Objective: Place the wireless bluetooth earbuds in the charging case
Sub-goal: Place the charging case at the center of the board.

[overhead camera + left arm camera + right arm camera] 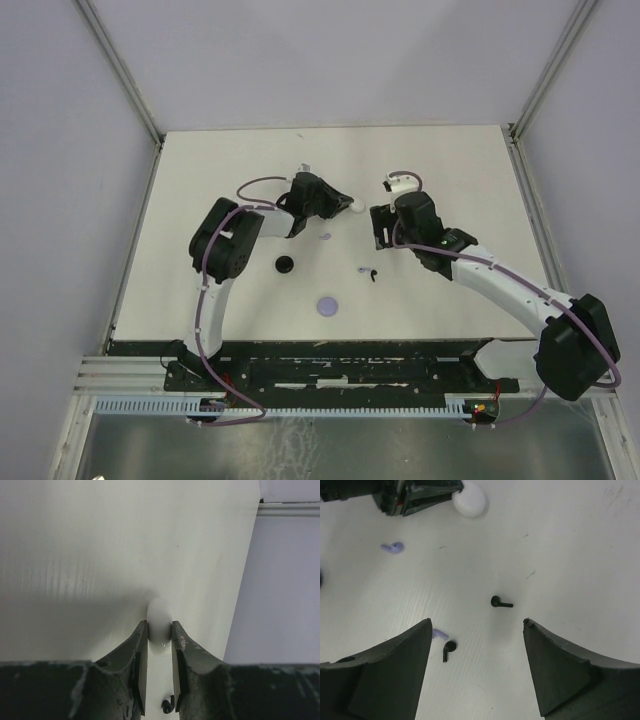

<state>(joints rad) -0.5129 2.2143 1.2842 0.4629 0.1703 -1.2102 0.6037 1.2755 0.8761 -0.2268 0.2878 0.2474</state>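
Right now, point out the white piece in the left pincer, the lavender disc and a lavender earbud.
white piece (160, 622), left wrist view, middle of its visible part.
lavender disc (328, 306), top external view, its centre.
lavender earbud (395, 547), right wrist view, its bulb.

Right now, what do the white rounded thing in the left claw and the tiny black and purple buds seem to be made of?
The white case, pinched in the left gripper: likely hard glossy plastic, smooth with a soft sheen. The black earbuds: probably moulded plastic, slightly shiny on the heads. The lavender earbuds: the same look, evenly coloured, though too small to be sure.
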